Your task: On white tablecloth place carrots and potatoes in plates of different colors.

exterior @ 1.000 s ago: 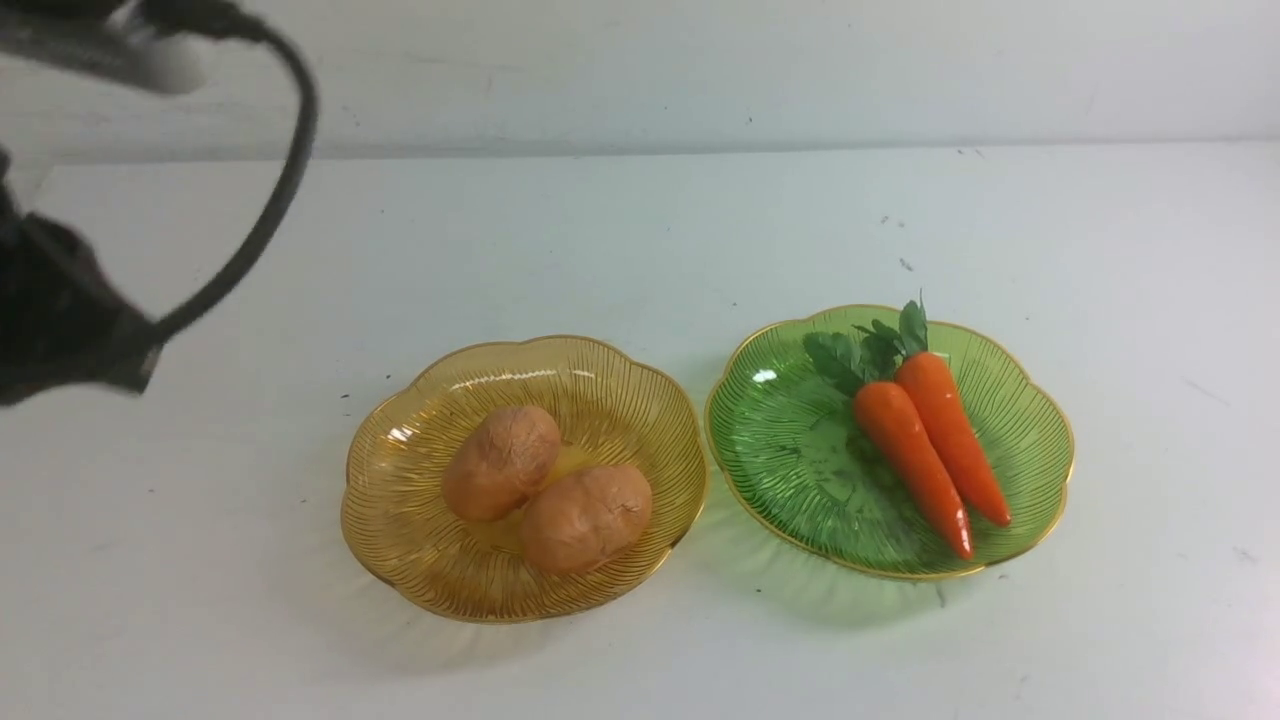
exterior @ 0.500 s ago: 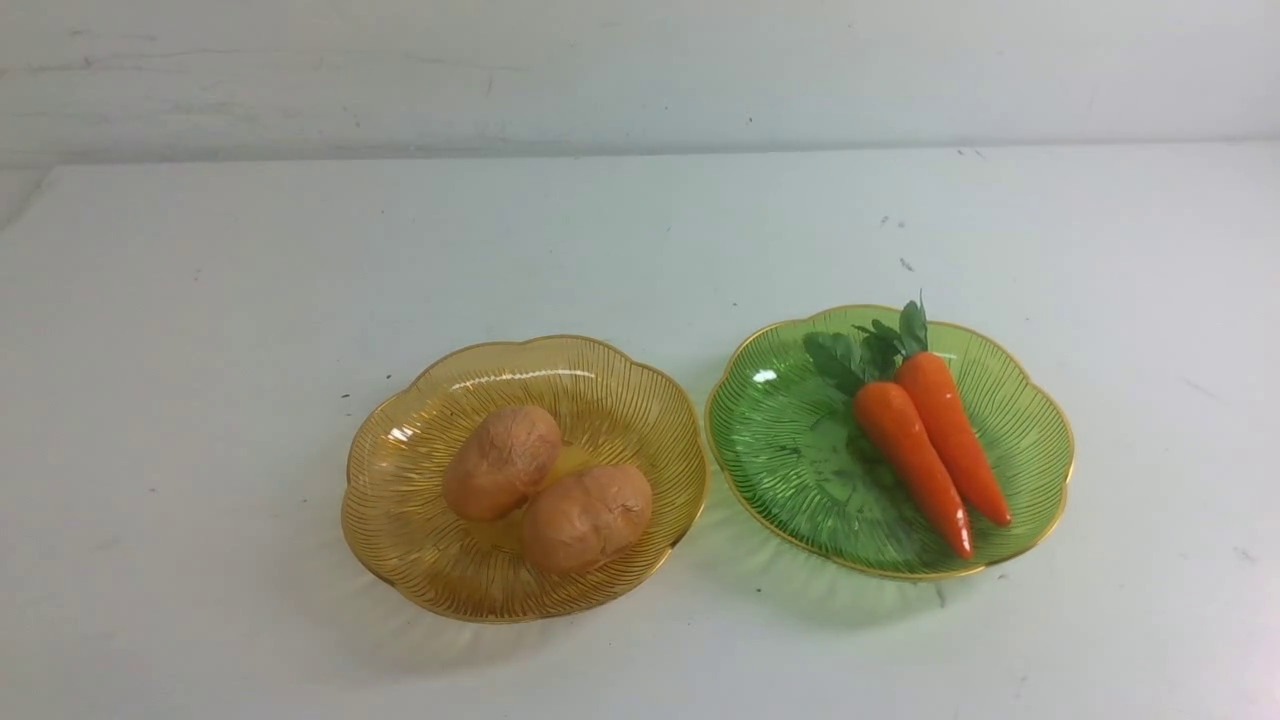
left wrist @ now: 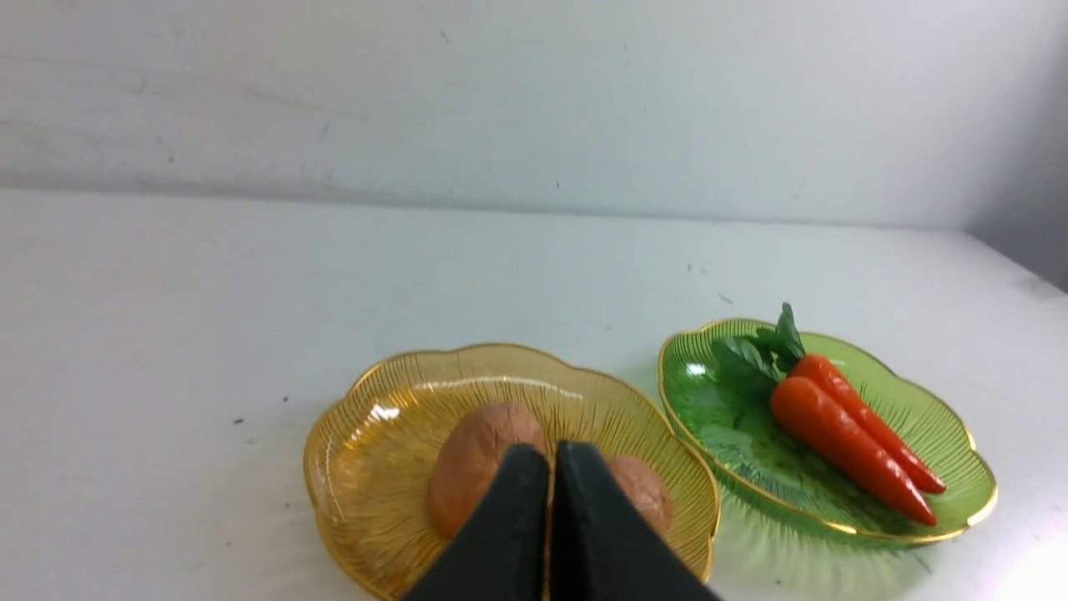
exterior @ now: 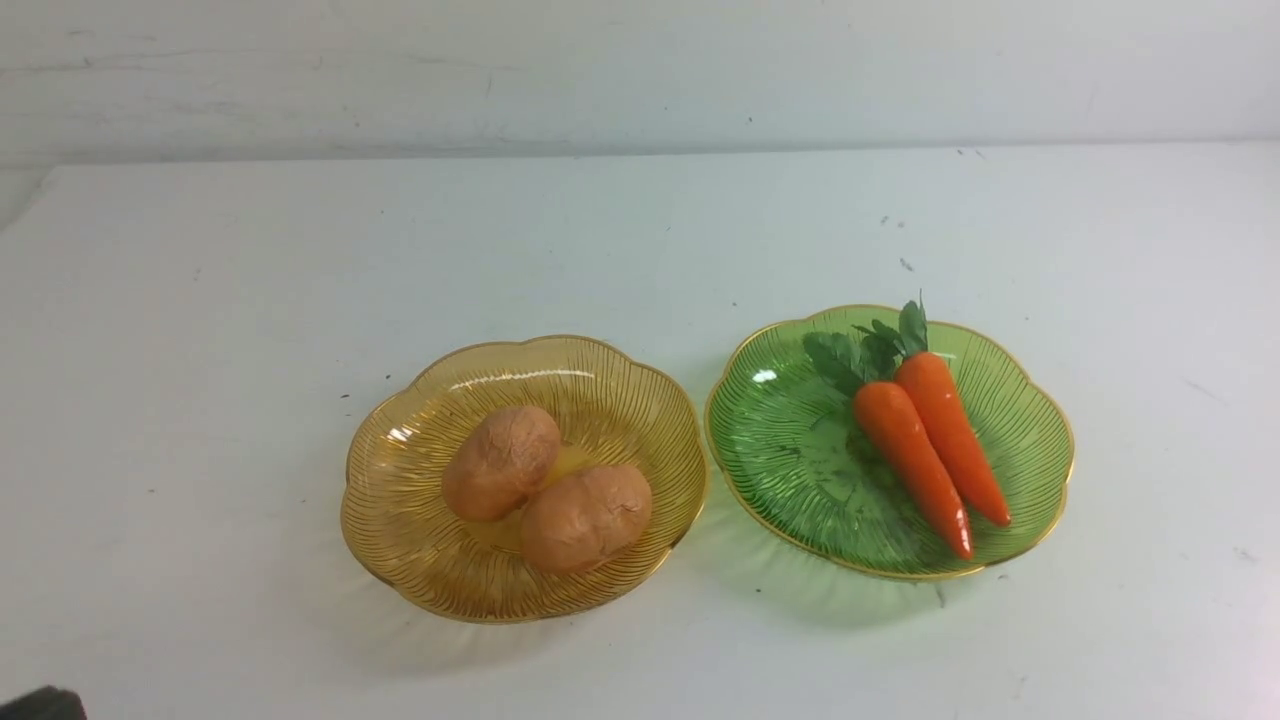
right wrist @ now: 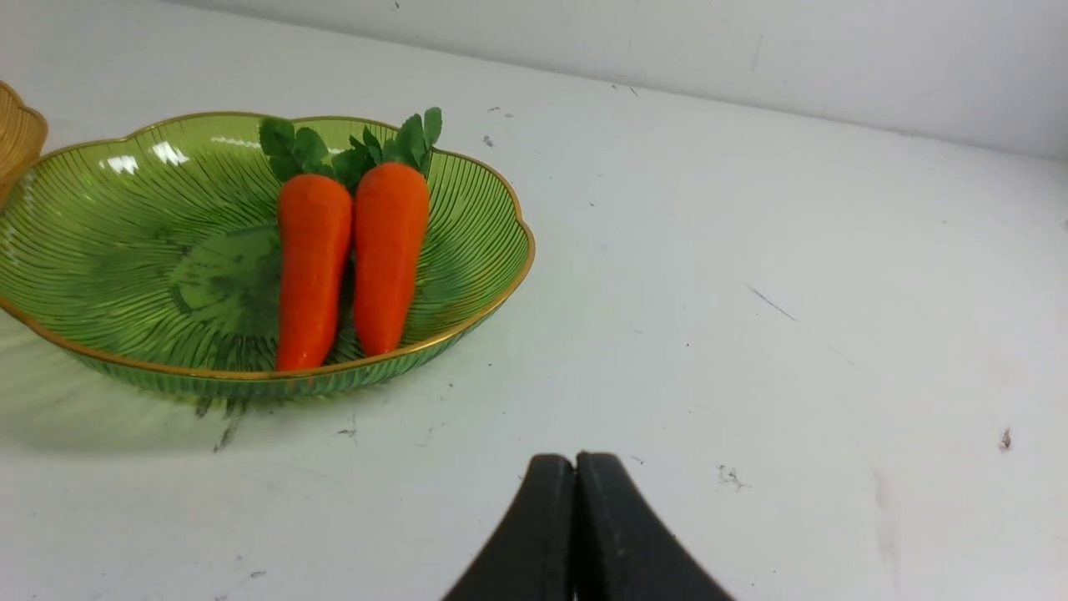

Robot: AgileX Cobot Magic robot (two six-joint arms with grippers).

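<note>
1. The white tablecloth [exterior: 200,400] covers the whole work surface, marked by a few small dark specks.
2. The amber plate [exterior: 400,520] sits left of centre in the front view; the green plate [exterior: 790,450] lies at its 3 o'clock, their rims almost touching.
3. Two potatoes lie in the amber plate, touching each other: one potato [exterior: 500,462] toward the middle, the second potato [exterior: 585,517] at its 4 o'clock.
4. Two carrots lie side by side and touching in the green plate: the left carrot [exterior: 912,468] and the right carrot [exterior: 952,438], leafy tops pointing to 11 o'clock and tips to 5 o'clock in the front view.
5. The left gripper [left wrist: 551,455] is clenched, its two black fingers pressed together with nothing between them. In the left wrist view it sits in front of the amber plate, partly covering both potatoes; it grips neither. It is short of the plate, not above it. The green plate and carrots stand off at its 2 o'clock in that view.
6. The right gripper [right wrist: 575,463] is likewise clenched on nothing, over bare cloth. In the right wrist view the green plate with its carrots lies at its 10 o'clock, well apart from the fingertips.
7. In the front view only a dark corner [exterior: 40,703] shows at the bottom left edge; it belongs to the left gripper.
</note>
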